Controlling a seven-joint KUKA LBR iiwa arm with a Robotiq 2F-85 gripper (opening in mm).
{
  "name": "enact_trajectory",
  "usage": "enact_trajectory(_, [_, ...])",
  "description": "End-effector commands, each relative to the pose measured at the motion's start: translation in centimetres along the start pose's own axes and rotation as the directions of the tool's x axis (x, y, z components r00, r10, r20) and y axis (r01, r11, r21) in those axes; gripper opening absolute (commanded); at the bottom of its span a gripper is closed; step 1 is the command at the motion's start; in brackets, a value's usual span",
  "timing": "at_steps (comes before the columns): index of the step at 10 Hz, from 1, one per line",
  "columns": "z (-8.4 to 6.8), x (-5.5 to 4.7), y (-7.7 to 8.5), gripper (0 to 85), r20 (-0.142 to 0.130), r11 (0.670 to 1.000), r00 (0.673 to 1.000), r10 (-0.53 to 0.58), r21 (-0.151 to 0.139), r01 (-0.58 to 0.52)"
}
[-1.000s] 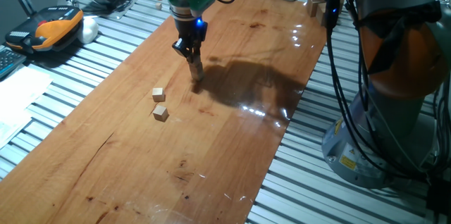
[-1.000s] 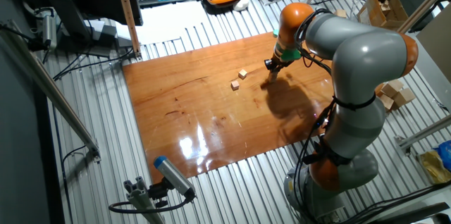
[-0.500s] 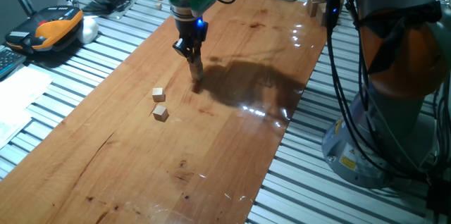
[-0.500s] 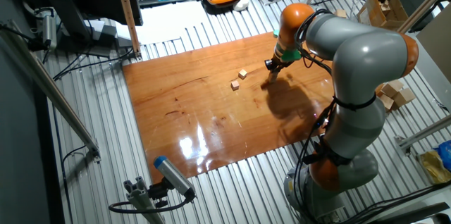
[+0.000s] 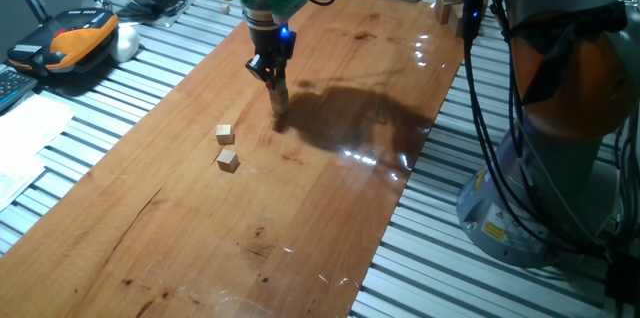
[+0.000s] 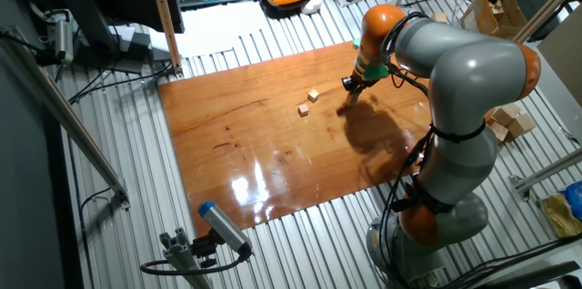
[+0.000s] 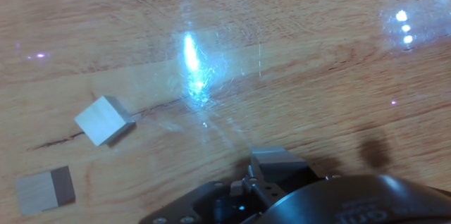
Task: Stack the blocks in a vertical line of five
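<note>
On the wooden board [image 5: 330, 188], going from left to right in one fixed view, two small tan blocks lie loose: one block [image 5: 225, 134] sits just behind the other block [image 5: 228, 161], close together but not touching. To their right the gripper [image 5: 275, 76] points down at the board, its fingers [image 5: 277, 96] drawn close together around a thin pale column that may be stacked blocks, though the view is too small to count them or to confirm a grip. In the other fixed view the same two blocks lie left of the gripper [image 6: 350, 94], well apart from it. The hand view shows both loose blocks at lower left and the gripper's dark housing, with a block held at its fingertips.
</note>
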State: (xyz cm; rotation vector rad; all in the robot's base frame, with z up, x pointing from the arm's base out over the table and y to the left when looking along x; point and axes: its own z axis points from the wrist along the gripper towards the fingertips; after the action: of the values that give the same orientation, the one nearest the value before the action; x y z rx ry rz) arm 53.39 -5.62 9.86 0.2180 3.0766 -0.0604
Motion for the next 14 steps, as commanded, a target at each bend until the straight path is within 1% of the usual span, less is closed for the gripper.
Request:
enact_trajectory(1, [-0.12,-0.03,-0.02,0.0,0.001,1.000,1.000,-0.001,0.000,0.001])
enact_trajectory(6, [-0.43,-0.24,0.13,0.0,-0.004,1.000,1.000,0.000,-0.002,0.000])
enact_trajectory(9, [-0.42,-0.25,0.13,0.0,-0.005,1.000,1.000,-0.002,0.003,0.002])
enact_trajectory(10, [-0.41,-0.25,0.14,17.0,-0.005,1.000,1.000,-0.002,0.003,0.002])
enact_trajectory(12, [-0.36,-0.26,0.16,17.0,-0.003,1.000,1.000,0.003,-0.005,-0.003])
enact_trajectory(14, [-0.34,-0.27,0.16,17.0,-0.002,1.000,1.000,0.003,-0.006,-0.003])
